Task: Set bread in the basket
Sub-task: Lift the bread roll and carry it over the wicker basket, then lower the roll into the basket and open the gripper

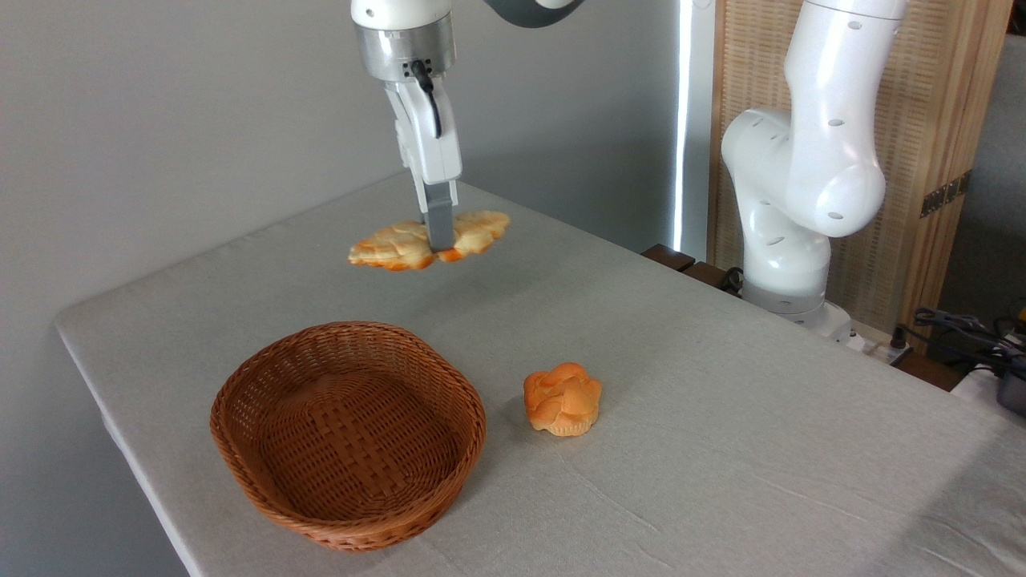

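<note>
Above the grey bench (721,417), clamped in the tool (439,240): golden braided leaf-shaped bread (401,244), aloft behind the empty reddish-brown woven wicker basket (240,417). Just right of that basket, small round orange bun (563,398).

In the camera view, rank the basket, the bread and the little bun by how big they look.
1. The basket, clearly largest.
2. The bread, held in the air by the gripper; it sits farther from the camera, so it may look smaller than it is.
3. The bun, smallest.
</note>
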`<state>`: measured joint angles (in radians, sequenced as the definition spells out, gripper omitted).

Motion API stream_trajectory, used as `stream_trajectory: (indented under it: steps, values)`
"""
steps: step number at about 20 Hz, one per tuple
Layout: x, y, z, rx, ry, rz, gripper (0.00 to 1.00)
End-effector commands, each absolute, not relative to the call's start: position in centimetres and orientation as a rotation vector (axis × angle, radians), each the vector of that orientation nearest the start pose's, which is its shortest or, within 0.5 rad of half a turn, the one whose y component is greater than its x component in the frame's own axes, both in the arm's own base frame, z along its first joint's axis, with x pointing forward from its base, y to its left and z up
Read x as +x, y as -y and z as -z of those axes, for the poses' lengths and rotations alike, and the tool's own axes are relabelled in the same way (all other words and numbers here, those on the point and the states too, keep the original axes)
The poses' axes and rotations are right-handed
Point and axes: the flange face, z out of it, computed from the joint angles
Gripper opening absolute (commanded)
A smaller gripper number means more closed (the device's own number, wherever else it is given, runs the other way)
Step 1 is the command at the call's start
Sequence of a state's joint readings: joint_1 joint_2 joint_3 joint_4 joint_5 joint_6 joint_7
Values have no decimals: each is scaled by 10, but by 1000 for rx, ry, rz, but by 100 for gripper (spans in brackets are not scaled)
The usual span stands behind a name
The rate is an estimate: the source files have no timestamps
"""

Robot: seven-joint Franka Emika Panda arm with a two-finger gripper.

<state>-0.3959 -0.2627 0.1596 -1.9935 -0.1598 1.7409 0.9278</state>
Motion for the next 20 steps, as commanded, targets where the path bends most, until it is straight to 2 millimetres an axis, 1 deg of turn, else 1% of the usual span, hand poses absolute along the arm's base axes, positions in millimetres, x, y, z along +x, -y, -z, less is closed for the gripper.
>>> stream_trajectory:
  steps: [1, 2, 3, 4, 5, 6, 7, 8, 10, 11, 14, 16, 20]
  values:
    - [507, 119, -571, -2953, -1606, 263, 34]
    - [520, 122, -570, -3006, -1514, 341, 36]
    - [526, 124, -571, -3029, -1462, 385, 37]
    - [539, 125, -569, -3051, -1379, 458, 41]
    - [544, 127, -568, -3052, -1352, 487, 44]
    - [553, 128, -568, -3044, -1321, 536, 49]
    - [557, 128, -567, -3037, -1315, 549, 53]
    - [562, 128, -567, -3031, -1295, 586, 59]
    - [566, 127, -571, -3000, -1299, 630, 80]
    - [567, 126, -571, -2986, -1309, 632, 100]
    - [566, 128, -569, -2987, -1319, 621, 100]
    - [564, 134, -568, -2972, -1356, 614, 100]
    - [563, 137, -568, -2948, -1399, 617, 100]
